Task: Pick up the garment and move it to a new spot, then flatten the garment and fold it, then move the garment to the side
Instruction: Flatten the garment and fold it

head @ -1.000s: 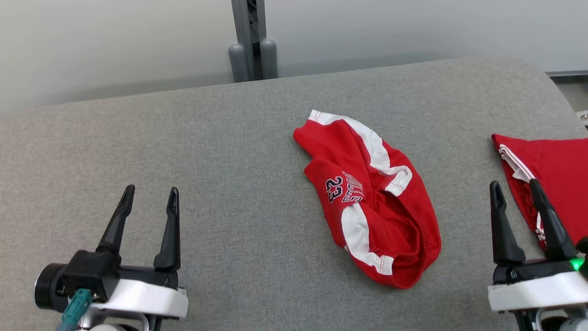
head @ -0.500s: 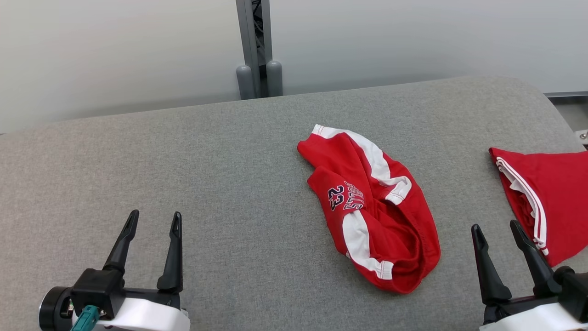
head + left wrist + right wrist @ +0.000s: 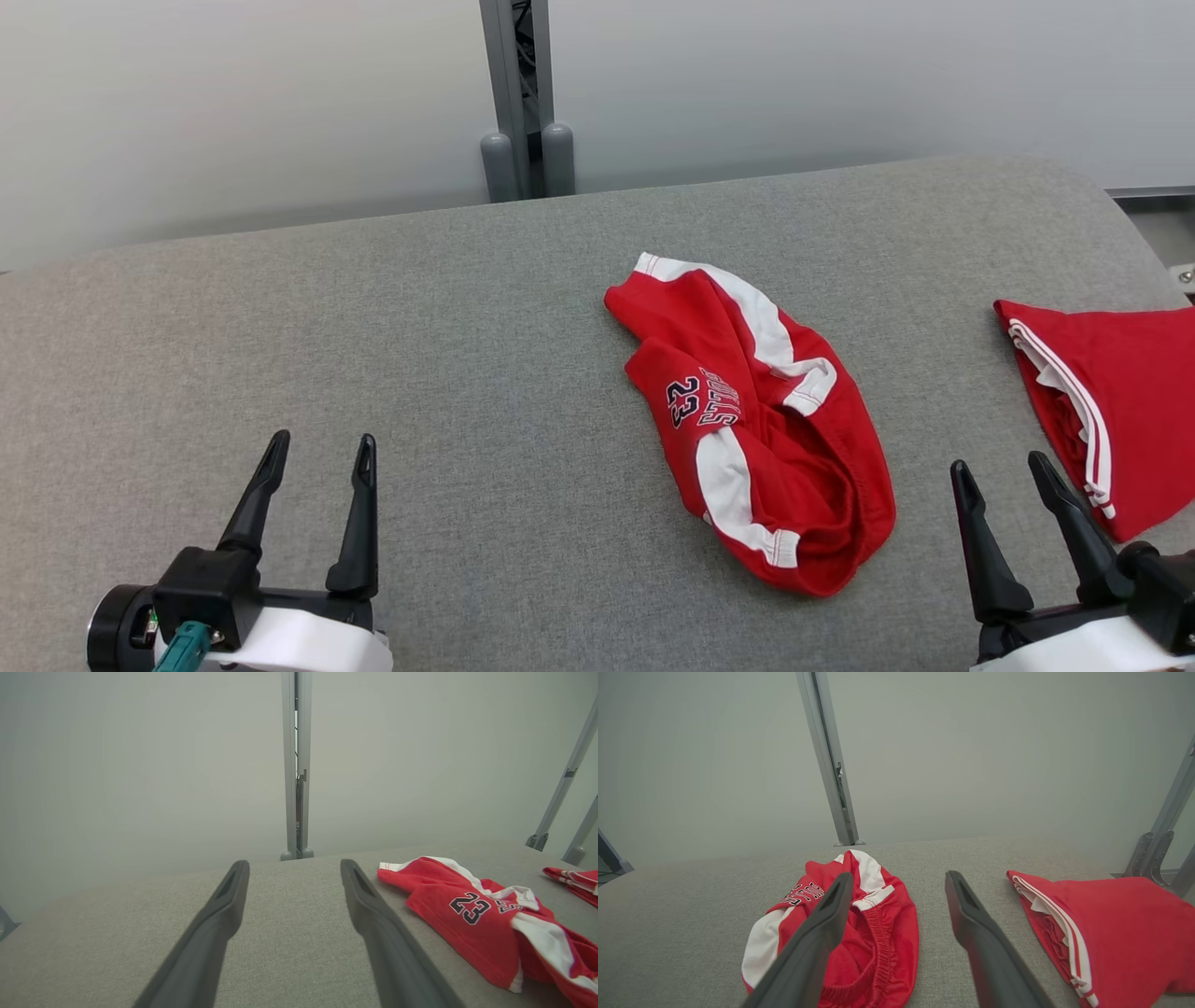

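Red garment (image 3: 775, 439) crumpled, red cloth (image 3: 1139, 392) near spread right pincer (image 3: 997, 464), left pincer (image 3: 322, 439) spread

The garment (image 3: 775, 439) is seen in red with white bands and dark "23" lettering. The second garment (image 3: 1130, 392) is coloured red, white-striped at the edge. The worktop (image 3: 420, 373) is covered in flecked grey.

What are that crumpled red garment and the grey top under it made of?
The red garment looks like soft matte knit fabric, perhaps cotton or polyester: it lies in loose folds, with a gathered elastic band and stitched hems. The grey top seems covered in matte woven cloth: a fine speckled weave shows, with no shine. The exact fibre cannot be told.
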`<state>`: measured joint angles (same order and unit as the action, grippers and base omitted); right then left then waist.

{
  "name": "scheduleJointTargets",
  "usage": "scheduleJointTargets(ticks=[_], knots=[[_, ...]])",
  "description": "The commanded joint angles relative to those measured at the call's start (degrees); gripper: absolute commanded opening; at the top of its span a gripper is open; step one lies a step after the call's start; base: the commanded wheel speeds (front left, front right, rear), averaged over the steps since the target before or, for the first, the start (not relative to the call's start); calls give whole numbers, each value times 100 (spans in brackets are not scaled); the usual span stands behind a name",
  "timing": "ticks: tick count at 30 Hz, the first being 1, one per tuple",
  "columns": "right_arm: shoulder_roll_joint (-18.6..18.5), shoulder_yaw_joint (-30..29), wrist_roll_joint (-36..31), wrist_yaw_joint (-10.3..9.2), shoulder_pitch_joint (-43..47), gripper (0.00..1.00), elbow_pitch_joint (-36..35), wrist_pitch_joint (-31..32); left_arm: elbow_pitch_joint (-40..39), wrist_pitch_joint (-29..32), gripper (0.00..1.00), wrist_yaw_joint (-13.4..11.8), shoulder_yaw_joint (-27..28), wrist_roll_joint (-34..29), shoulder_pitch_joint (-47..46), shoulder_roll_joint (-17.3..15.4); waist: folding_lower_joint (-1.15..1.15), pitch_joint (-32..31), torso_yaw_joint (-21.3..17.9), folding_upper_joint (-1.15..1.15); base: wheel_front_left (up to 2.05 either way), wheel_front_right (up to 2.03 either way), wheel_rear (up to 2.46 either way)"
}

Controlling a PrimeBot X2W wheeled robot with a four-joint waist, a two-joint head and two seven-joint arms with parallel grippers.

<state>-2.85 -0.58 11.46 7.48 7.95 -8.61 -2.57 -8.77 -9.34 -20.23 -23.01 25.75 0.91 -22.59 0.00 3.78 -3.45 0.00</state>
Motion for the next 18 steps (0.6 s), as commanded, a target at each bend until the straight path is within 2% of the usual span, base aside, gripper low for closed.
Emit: scheduleJointTargets(ticks=[1,7,9,12,18], knots=[[-16,-5,10,3,54,100,-10,2,-10,-6,100,-28,10,-14,-4,-19,0,3,5,0,0,0,0],[-16,-18,12,3,68,100,-27,40,-9,-12,100,-43,-15,5,8,-14,0,-1,26,0,0,0,0],[-17,-26,26,3,40,100,-45,47,-21,32,100,33,-67,-15,-60,-47,0,24,33,0,0,0,0],[-17,-9,39,3,-26,100,-65,56,16,210,100,308,-308,-23,-326,-64,0,86,30,0,0,0,0],[-20,150,64,2,-164,100,-111,116,473,822,100,1124,-1099,23,-1075,151,0,296,-108,0,0,0,0]])
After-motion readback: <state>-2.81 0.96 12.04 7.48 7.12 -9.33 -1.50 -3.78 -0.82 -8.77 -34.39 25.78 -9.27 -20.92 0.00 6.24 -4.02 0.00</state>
